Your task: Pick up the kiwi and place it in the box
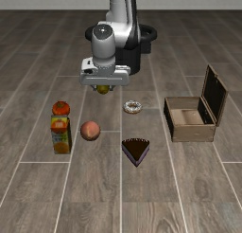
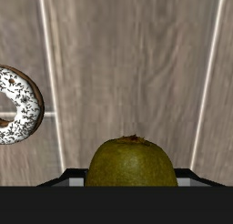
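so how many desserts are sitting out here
2: a sprinkled donut to the exterior view's left of the wooden box, and a chocolate cake slice farther forward, beside the peach. None seems hidden.

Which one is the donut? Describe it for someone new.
Start at the open wooden box on the exterior view's right. Between it and the gripper, shut on the kiwi, the donut lies on the floor. It's the only ring: white icing, dark sprinkles, unlike the peach and cake wedge.
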### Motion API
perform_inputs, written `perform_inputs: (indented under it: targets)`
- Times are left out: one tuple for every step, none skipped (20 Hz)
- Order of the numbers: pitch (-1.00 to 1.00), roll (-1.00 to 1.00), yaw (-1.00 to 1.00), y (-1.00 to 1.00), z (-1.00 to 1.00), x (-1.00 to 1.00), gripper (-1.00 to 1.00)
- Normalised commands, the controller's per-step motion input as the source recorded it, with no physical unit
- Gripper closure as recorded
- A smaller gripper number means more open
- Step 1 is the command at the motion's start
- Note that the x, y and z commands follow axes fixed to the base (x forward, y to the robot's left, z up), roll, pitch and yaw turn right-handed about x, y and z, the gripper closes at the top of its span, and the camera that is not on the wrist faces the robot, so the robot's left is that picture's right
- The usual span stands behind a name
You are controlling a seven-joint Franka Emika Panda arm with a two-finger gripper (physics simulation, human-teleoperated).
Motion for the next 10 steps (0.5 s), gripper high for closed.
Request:
perform_inputs:
  targets:
    - [0.0, 0.0, 0.0, 0.0, 1.0, 0.0, 1.0]
    - [0.0, 0.0, 0.0, 0.0, 1.0, 0.0, 1.0]
    - [0.0, 0.0, 0.0, 0.0, 1.0, 0.0, 1.0]
    - [0.0, 0.0, 0.0, 0.0, 1.0, 0.0, 1.0]
    - [0.0, 0.0, 0.0, 0.0, 1.0, 0.0, 1.0]
    - [0.0, 0.0, 0.0, 0.0, 1.0, 0.0, 1.0]
    - [0.0, 0.0, 0.0, 0.0, 1.0, 0.0, 1.0]
    - [0.0, 0.0, 0.0, 0.0, 1.0, 0.0, 1.0]
    - [0.0, 0.0, 0.0, 0.0, 1.0, 0.0, 1.0]
    - [0.0, 0.0, 0.0, 0.0, 1.0, 0.0, 1.0]
